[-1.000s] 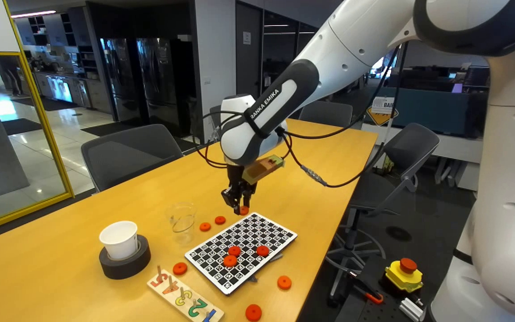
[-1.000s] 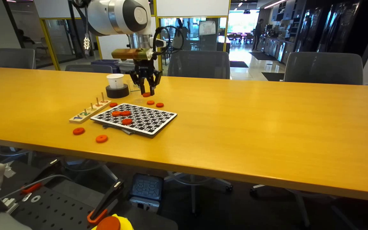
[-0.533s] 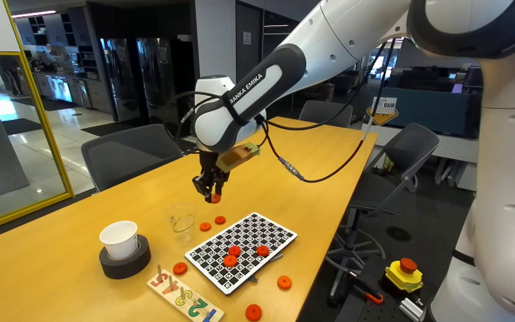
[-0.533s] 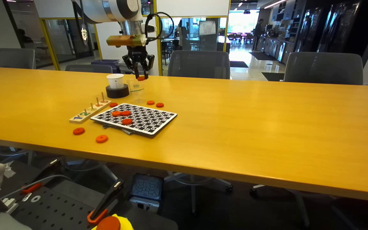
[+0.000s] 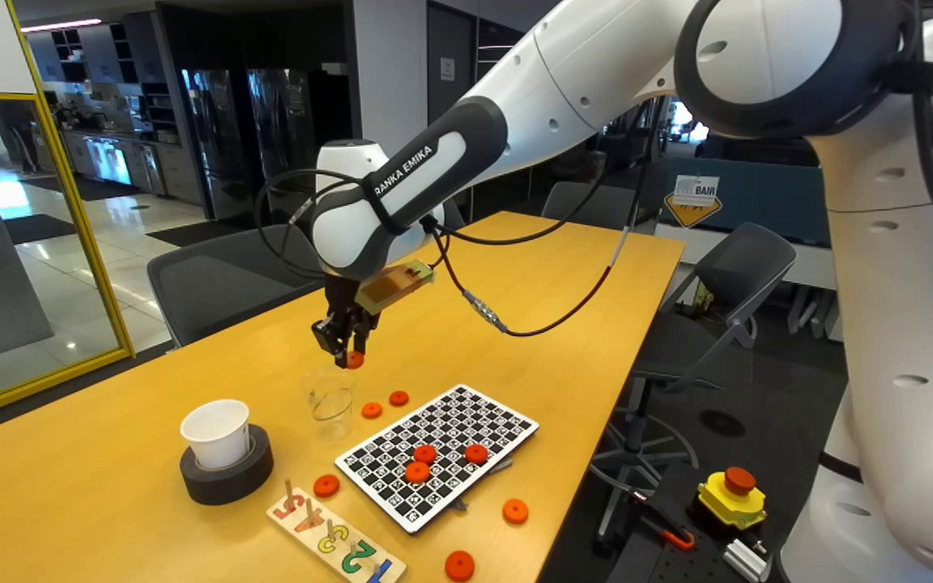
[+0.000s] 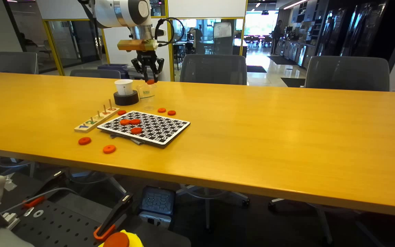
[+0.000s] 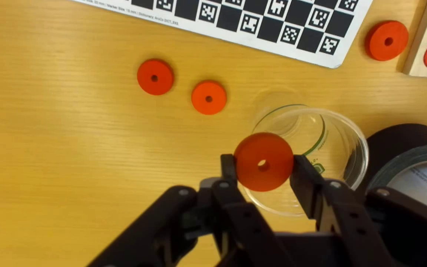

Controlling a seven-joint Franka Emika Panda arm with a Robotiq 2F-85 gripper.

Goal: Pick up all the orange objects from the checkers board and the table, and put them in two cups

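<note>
The end effector (image 7: 263, 164) grips an orange piece (image 7: 263, 148) by opposite sides, clear of the tabletop (image 5: 531, 316); in the wrist view that piece hides part of the left rim of the glass (image 7: 326, 144). In an exterior view, two pieces (image 5: 372, 410) lie nearer and right of the end effector, beside the board's (image 5: 454, 417) far-left edge. Three (image 5: 417, 473) rest on the board, another (image 5: 326, 486) lies off its left corner, and two (image 5: 515, 511) to its near right
</note>
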